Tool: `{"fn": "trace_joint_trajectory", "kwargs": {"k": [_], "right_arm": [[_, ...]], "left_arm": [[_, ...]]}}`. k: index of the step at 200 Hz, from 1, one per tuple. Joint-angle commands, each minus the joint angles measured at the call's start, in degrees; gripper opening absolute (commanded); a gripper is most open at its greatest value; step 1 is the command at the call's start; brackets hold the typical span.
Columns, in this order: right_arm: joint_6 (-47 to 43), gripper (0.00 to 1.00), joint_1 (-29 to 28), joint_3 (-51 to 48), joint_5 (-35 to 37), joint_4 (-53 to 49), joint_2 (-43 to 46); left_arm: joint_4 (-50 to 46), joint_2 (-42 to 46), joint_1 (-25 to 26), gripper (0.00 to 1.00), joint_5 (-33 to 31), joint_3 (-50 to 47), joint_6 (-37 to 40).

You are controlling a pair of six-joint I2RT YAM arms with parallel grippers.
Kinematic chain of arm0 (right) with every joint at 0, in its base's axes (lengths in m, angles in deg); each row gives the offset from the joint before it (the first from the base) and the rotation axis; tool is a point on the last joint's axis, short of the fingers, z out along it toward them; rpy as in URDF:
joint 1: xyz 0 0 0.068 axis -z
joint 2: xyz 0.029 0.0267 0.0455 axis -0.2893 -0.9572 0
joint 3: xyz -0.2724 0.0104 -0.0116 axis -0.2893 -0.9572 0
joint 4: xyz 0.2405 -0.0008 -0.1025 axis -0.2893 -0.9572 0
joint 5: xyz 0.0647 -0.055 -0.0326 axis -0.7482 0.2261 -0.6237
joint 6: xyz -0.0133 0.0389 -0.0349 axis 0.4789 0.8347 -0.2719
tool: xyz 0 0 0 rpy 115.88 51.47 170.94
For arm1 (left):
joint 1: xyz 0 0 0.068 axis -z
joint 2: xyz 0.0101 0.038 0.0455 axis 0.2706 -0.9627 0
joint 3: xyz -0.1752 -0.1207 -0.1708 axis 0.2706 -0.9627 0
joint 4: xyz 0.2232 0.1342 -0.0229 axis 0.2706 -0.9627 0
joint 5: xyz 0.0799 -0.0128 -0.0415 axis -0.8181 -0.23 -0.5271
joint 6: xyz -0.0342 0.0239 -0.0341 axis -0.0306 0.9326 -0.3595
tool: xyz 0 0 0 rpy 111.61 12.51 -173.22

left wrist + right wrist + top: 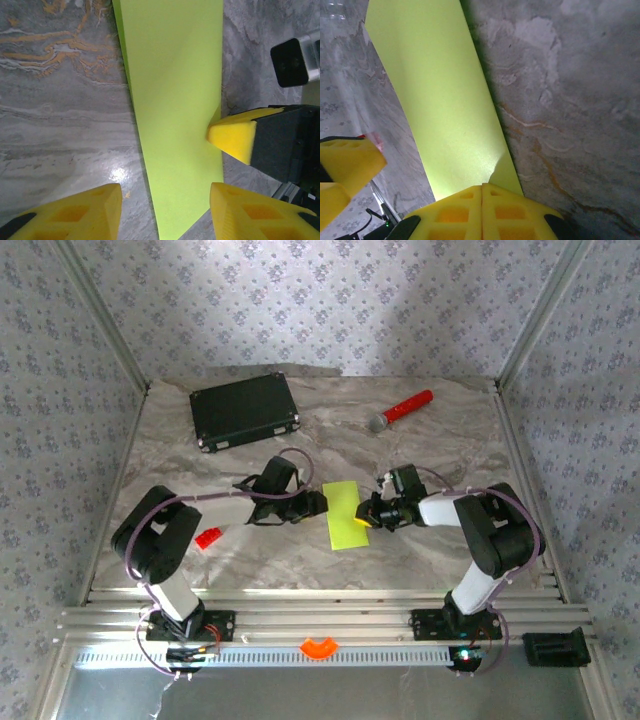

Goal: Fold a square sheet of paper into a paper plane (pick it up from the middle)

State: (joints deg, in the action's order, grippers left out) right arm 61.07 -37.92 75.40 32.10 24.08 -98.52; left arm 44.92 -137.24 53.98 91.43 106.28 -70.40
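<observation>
The square sheet of paper [345, 515] is lime yellow-green and lies mid-table as a narrow strip, seemingly folded in half. My right gripper [368, 517] is shut on its right long edge, where the paper [445, 100] puckers up into the closed yellow fingertips [470, 210]. My left gripper [318, 503] is open at the strip's left side. In the left wrist view its gripper [165, 215] straddles one end of the paper [175, 90] without touching it, and the right arm's fingertip [232, 135] pinches the far edge. The paper plane is out of view.
A black case [245, 412] lies at the back left. A red-handled microphone [402, 409] lies at the back right. A small red block [208, 537] sits beside the left arm. An orange piece [319, 647] rests on the front rail.
</observation>
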Motion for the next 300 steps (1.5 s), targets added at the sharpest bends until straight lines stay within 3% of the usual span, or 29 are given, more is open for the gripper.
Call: {"fn": "trace_joint_trajectory", "kwargs": {"k": [1,38,126,157,217,300], "right_arm": [[2.45,0.08,0.01,-2.24,0.55,-1.13,-1.55],[2.82,0.08,0.05,-2.73,0.64,-0.37,-2.19],[2.94,0.08,0.04,-3.29,1.15,-0.59,-1.69],[2.87,0.08,0.04,-3.25,1.15,-0.98,-1.46],[2.57,0.07,0.19,-3.43,1.97,-1.25,-1.19],[4.48,0.05,1.09,-5.01,0.83,2.39,-1.9]], "left_arm": [[2.28,-2.22,0.52,0.49,2.49,1.61,-1.34],[2.48,-5.12,1.22,0.4,3.86,3.18,-1.91],[2.45,-8.28,2.17,0.33,4.31,4.91,-2.43],[1.03,-8.04,2.26,0.34,2.72,4.78,-2.6],[-2.5,-4.68,2.33,0.49,-2.29,4.46,-2.01],[-0.44,-8.02,2.83,0.42,1.58,5.79,-2.51]]}}
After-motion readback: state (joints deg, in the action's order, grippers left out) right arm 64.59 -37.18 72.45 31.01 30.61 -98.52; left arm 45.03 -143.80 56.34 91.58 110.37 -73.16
